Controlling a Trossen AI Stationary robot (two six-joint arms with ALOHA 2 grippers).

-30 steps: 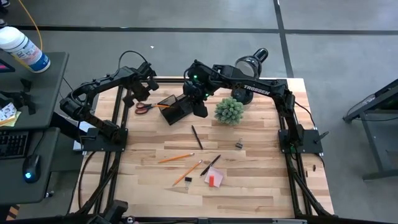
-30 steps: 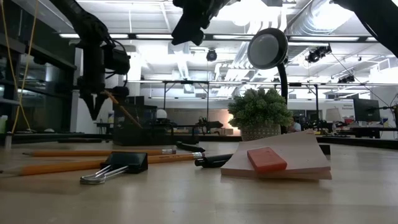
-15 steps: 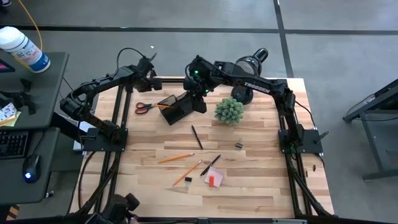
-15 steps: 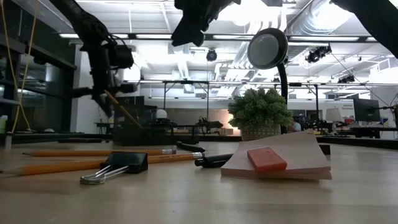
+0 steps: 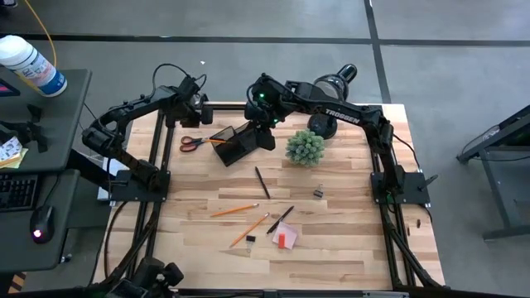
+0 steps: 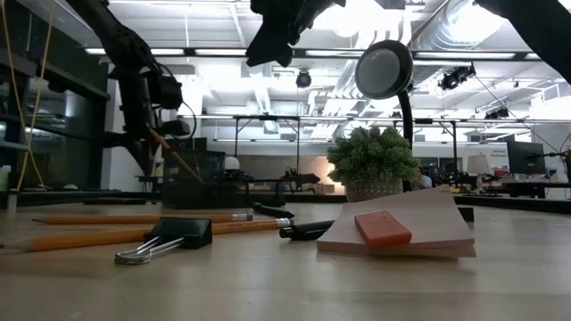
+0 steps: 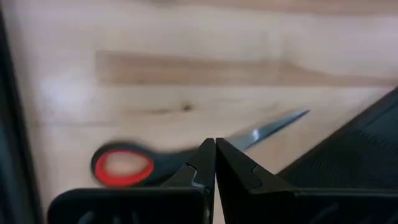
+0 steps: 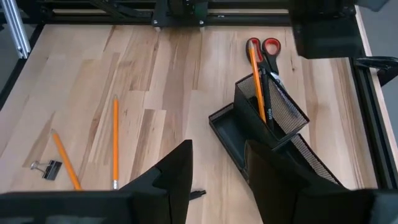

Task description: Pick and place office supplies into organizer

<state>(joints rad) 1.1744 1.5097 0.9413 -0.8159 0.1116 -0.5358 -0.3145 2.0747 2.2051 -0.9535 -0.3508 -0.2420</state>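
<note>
The organizer (image 5: 240,143) is a black mesh box near the table's far edge, also clear in the right wrist view (image 8: 271,116). An orange pencil (image 8: 257,93) stands slanted in its tall compartment and leans on the rim. Red-and-black-handled scissors (image 5: 194,142) lie flat just left of it. My left gripper (image 7: 215,158) is shut and hovers above the scissors (image 7: 124,167) without touching them. My right gripper (image 8: 217,169) is open above the organizer's far right side (image 5: 265,131). Two pencils (image 5: 233,211), two pens (image 5: 262,182), binder clips (image 5: 318,193) and a pink sticky pad (image 5: 286,239) lie on the table's middle and near part.
A green spiky plant (image 5: 305,147) stands right of the organizer. A black desk lamp (image 5: 333,84) sits at the far edge behind it. The wooden table (image 5: 356,248) is bare at its right and near-left parts.
My left gripper has shifted a little over the scissors toward the table's far edge, turning about as it went. The pencil in the organizer and the scissors have stayed where they were.
</note>
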